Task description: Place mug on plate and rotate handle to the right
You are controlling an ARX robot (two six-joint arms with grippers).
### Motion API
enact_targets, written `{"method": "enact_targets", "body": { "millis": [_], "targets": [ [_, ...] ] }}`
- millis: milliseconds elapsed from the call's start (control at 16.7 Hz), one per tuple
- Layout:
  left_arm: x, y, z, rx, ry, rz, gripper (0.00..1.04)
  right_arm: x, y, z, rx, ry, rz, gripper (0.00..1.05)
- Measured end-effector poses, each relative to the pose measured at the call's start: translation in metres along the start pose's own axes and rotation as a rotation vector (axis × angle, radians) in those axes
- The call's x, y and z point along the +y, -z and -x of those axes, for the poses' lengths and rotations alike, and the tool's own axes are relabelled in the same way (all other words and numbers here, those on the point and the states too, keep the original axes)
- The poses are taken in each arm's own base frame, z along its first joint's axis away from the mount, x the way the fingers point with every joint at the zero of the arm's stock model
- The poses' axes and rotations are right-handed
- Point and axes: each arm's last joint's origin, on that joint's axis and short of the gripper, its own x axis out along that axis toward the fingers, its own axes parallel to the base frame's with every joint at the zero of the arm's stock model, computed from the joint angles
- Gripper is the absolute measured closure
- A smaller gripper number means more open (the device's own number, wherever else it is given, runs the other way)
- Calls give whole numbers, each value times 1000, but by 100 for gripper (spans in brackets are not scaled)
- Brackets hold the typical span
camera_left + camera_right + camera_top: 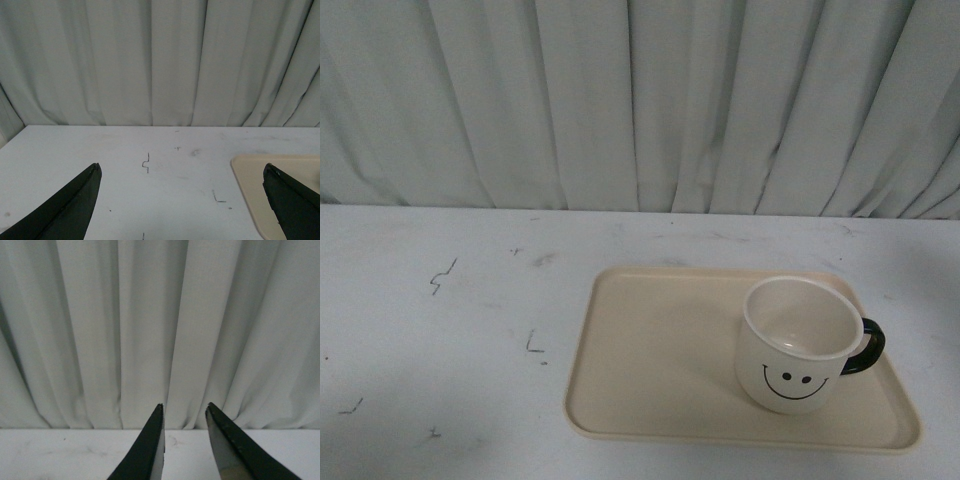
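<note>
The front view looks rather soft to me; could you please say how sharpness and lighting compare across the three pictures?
Front view: flat, even light, slightly soft, faint shadow beside the mug on the plate. Left wrist view: sharper table marks, dark jaws blurred at their edges. Right wrist view: evenly lit curtain, near jaws soft.

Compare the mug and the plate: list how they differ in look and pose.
The mug is tall, round and white with a black smiley face; the plate is flat, rectangular and plain beige. The mug carries a black handle pointing right; the plate has only a low rim. The mug stands on the plate's right part, the plate lies on the table. Both are pale, and the mug is empty.
</note>
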Motion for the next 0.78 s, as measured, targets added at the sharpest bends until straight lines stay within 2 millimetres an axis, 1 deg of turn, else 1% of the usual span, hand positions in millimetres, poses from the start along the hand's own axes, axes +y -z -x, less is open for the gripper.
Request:
{"method": "enact_targets", "body": {
  "millis": [60, 119, 179, 299, 418, 478, 597, 717, 777],
  "targets": [
    [0, 0, 0, 0, 0, 0, 7, -1, 9, 14, 18, -9, -15, 83],
    [0, 0, 0, 0, 0, 0, 7, -2, 22, 30, 58, -25, -25, 95],
    [0, 0, 0, 0, 0, 0, 7, -4, 30, 43, 79, -28, -29, 102],
    [0, 0, 0, 0, 0, 0, 7, -12, 30, 64, 51, -8, -35, 103],
    [0, 0, 0, 0, -1, 0, 7, -22, 37, 84, 59, -20, -36, 103],
    [0, 0, 0, 0, -1, 0, 7, -23, 41, 93, 70, -9, -36, 103],
    [0, 0, 0, 0, 0, 0, 7, -23, 42, 109, 58, -14, -37, 103],
    [0, 0, 0, 0, 0, 0, 7, -23, 45, 121, 62, -14, -37, 103],
    [0, 0, 0, 0, 0, 0, 7, -23, 48, 126, 23, -13, -37, 103]
  ]
}}
